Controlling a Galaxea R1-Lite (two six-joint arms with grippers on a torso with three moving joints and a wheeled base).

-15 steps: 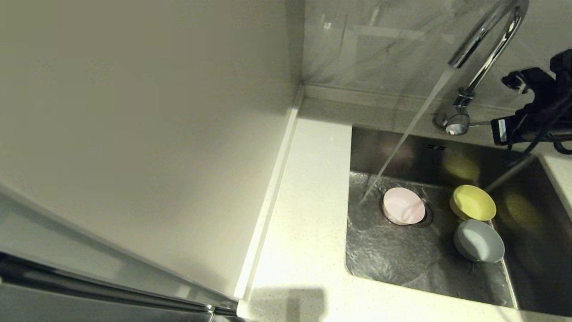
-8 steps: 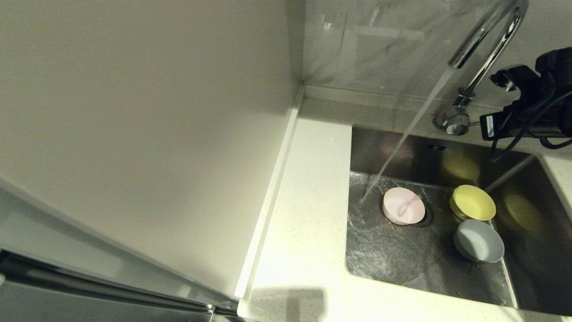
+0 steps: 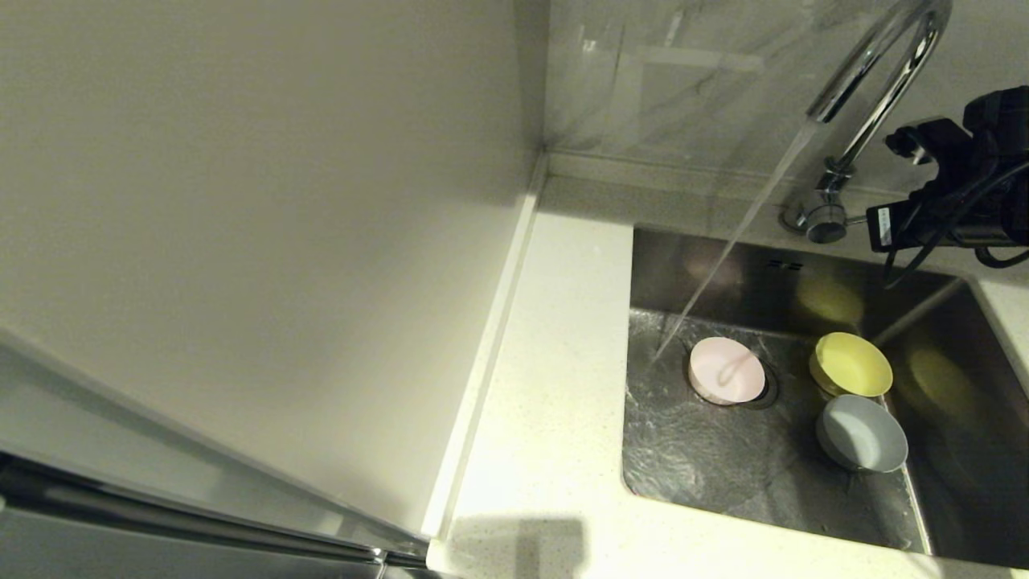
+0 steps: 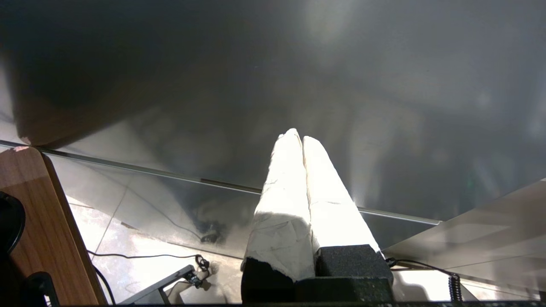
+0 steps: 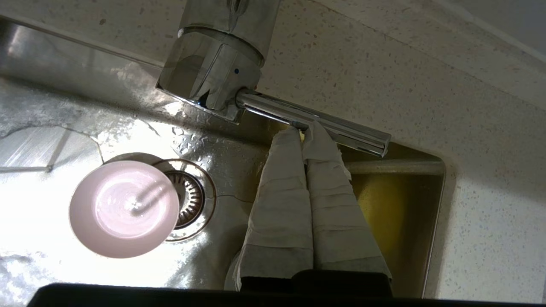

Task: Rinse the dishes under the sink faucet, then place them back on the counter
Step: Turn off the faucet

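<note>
Three bowls sit in one sink: one pink bowl, one yellow bowl, one grey-blue bowl. One faucet runs one stream of water. One drain strainer shows.

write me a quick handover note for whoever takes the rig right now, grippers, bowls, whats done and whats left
Right gripper: shut, tips against the faucet lever; water is running.
Left gripper: shut, parked out of the head view, holding nothing.
Bowls: all three sit in the sink. Pink bowl sits partly over the drain; the stream lands on the basin floor just beside it. Yellow bowl and grey-blue bowl sit further right, away from the stream.
Done: tap on, basin wet.
Left: rinse each bowl under the stream, shut the tap, set all three on the counter.
</note>
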